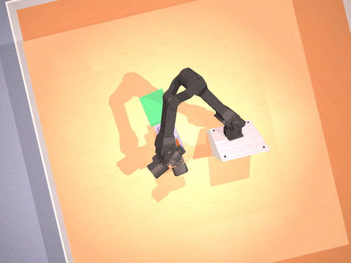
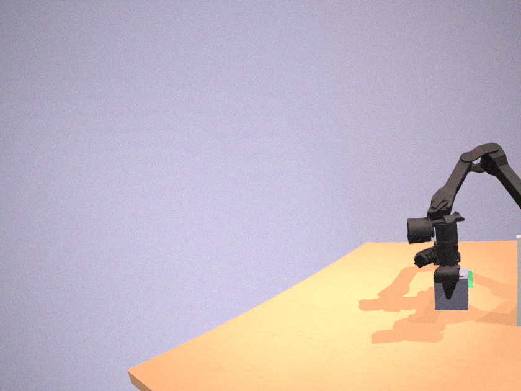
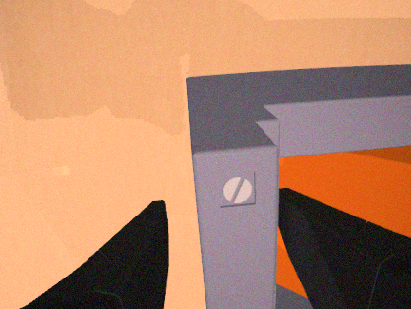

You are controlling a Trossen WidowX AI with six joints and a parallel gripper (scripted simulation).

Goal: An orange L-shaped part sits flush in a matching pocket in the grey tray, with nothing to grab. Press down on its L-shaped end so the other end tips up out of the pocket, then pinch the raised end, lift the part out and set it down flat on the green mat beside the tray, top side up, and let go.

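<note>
1. The orange part (image 3: 347,187) lay inside the pocket of the grey tray (image 3: 238,270). Only a portion showed, and whether either end had tipped up could not be determined.
2. The tray stood near the middle of the bench (image 1: 85,212), well away from every edge. The green mat (image 1: 151,109) lay just beside it, on the side toward the top view's upper edge.
3. The end effector (image 3: 222,198) was partly open and gripped nothing. It straddled the tray's side wall: one finger (image 3: 334,257) was over the part inside the pocket, the other (image 3: 111,283) hung outside the wall above the bench.
4. Risks, as judged:
   - Closing in this position would pinch the tray wall, not the part.
   - Further descent could drive the outer finger into the bench or shift the tray.
   - A press landing off the L-shaped end might fail to tip the far end, leaving nothing to pinch.
5. Count: one orange part, one tray, one mat, one arm, one end effector with two fingers, and one screw head (image 3: 237,190) visible on the tray rim.
</note>
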